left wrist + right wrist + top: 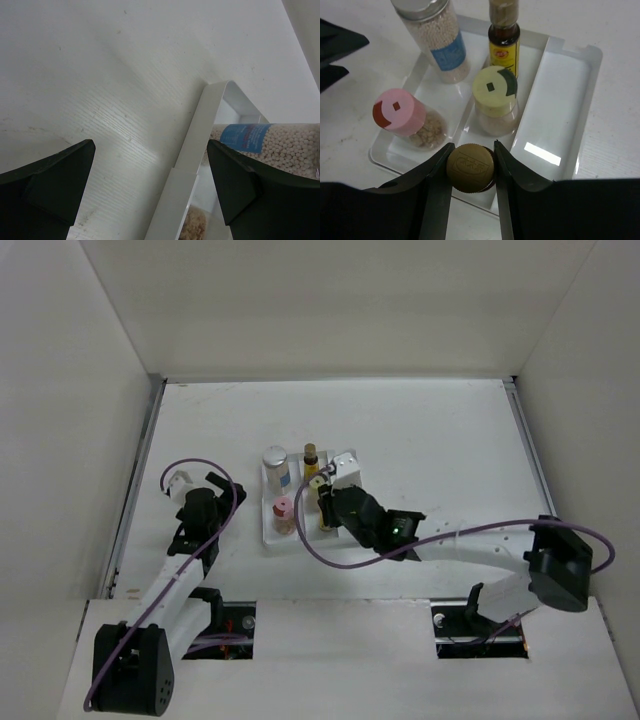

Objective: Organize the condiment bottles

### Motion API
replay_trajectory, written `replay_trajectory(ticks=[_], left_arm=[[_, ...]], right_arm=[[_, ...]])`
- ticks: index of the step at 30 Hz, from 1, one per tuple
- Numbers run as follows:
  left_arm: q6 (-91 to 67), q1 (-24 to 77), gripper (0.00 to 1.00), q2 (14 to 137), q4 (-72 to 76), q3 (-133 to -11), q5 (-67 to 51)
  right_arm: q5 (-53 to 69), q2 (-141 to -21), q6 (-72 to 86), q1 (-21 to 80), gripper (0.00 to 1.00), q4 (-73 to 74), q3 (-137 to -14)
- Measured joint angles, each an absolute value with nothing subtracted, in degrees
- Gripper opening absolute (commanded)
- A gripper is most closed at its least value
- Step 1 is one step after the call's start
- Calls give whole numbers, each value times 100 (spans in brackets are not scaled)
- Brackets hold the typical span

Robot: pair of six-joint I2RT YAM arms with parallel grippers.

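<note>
A white tray (555,115) holds the condiment bottles. In its left compartment stand the silver-capped clear bottle (437,40) with a blue label at the far end and the pink-capped one (400,112) nearer. The middle compartment has a brown-capped amber bottle (503,40) at the back and the yellow-capped cream one (495,90) in front of it. My right gripper (472,146) is shut on the cap of the second brown-capped bottle (470,167), at the near end of that compartment. My left gripper (150,145) is open just left of the tray wall (200,135), holding nothing.
The tray's right compartment shows bare white floor. White walls (60,440) enclose the table on three sides. The right arm (470,550) reaches across from the lower right, trailing a purple cable.
</note>
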State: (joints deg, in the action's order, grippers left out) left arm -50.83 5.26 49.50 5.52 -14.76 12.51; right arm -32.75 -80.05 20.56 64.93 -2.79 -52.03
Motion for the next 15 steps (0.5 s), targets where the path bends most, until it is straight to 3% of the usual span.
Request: replay_trajectory(ticks=[6,8,11,15], left_arm=[[-5081,451,100,4980,556,-1476,1243],[-5081,447,100,4982,561,-1476,1243],[-5081,434,100,4982,561,-1476,1243],[-5083,414,100,4904,554,-1476,1247]], right_arm=[[-3361,-8709,1968,6711,34,-412,-5345],[-3503,-8853,1900,6790,44,-530,-5413],[-3616,-8949,1874,6897,70,-672,-5461],[-3686,-8862,1833,6958,87,-727,-5459]])
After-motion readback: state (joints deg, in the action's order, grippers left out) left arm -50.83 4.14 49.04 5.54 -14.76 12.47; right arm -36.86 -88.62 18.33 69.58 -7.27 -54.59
